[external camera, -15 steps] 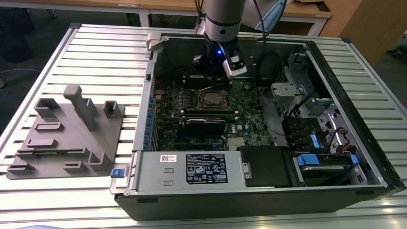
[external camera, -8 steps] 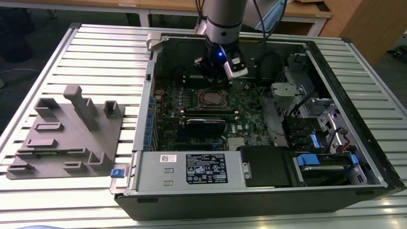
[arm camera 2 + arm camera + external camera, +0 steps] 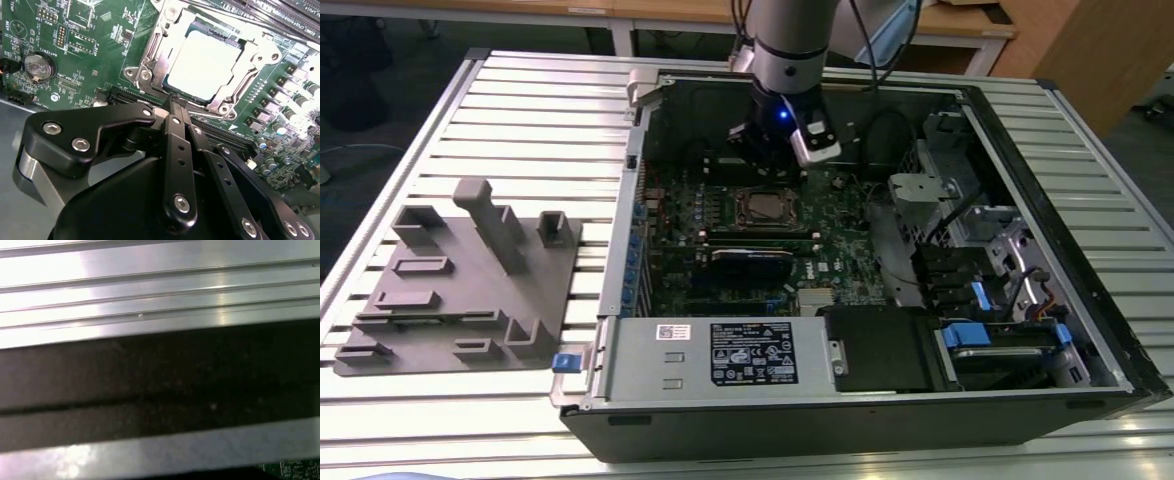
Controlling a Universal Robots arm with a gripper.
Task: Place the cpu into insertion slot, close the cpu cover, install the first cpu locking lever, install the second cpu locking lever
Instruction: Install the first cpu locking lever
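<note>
The cpu (image 3: pixel 205 62) lies flat in the insertion slot on the green board (image 3: pixel 100 45), its pale metal top showing. The silvery cpu cover (image 3: pixel 150 47) lies down around it, with the chip visible through its window. In the exterior view the socket (image 3: pixel 765 207) sits mid-board inside the open computer case. My gripper (image 3: pixel 171 102) is shut, with nothing visible between its black fingers (image 3: pixel 177 150), and its tips hang just off the socket's edge. In the exterior view the gripper (image 3: pixel 770 172) hovers over the socket's far side. I cannot tell the locking levers apart from the frame.
A grey box with a white label (image 3: pixel 720 355) fills the case's near side, and drive bays with blue tabs (image 3: pixel 987 335) stand on the exterior view's right. A grey fixture block (image 3: pixel 467 280) rests on the slatted table. A coin battery (image 3: pixel 39 66) sits on the board.
</note>
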